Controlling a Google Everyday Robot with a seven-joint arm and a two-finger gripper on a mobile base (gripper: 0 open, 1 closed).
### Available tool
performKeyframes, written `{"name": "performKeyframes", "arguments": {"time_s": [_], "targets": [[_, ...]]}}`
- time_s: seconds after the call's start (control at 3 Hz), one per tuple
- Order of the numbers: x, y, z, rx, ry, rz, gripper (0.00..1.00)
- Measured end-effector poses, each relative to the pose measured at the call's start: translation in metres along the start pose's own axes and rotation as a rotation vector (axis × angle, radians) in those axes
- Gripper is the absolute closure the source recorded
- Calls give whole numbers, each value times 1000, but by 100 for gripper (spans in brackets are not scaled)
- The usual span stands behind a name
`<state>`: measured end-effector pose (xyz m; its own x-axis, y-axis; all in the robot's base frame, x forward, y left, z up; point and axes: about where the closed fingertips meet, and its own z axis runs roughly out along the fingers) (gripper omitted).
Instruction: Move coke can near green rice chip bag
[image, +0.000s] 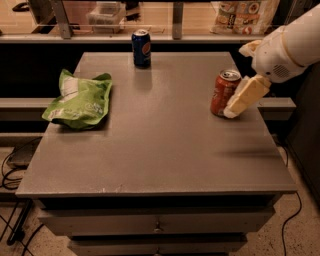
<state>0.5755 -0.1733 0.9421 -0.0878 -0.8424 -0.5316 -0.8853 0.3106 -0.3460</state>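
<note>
The coke can (223, 91), orange-red with a silver top, stands upright at the right side of the grey table (155, 145). The green rice chip bag (80, 101) lies flat at the table's left side, far from the can. My gripper (241, 86) comes in from the upper right on a white arm. One pale finger (246, 96) overlaps the can's right side in the view, with its tip around the height of the can's top. The other finger shows just above and behind the can's top.
A dark blue can (141, 48) stands upright at the table's back edge, left of centre. A snack package (244, 15) sits on the shelf behind the table. Drawers are below the table front. Cables lie on the floor at the left.
</note>
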Motion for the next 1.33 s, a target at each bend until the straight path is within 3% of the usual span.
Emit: {"name": "performKeyframes", "arguments": {"time_s": [0.33,0.67,1.0,1.33], "targets": [[-2,-6,23,-17,21,-2,0],[3,-9,53,-66,40,11,3],[17,-14,67,-105,32,42,25],[18,-18,63,-106,31,48,48]]}}
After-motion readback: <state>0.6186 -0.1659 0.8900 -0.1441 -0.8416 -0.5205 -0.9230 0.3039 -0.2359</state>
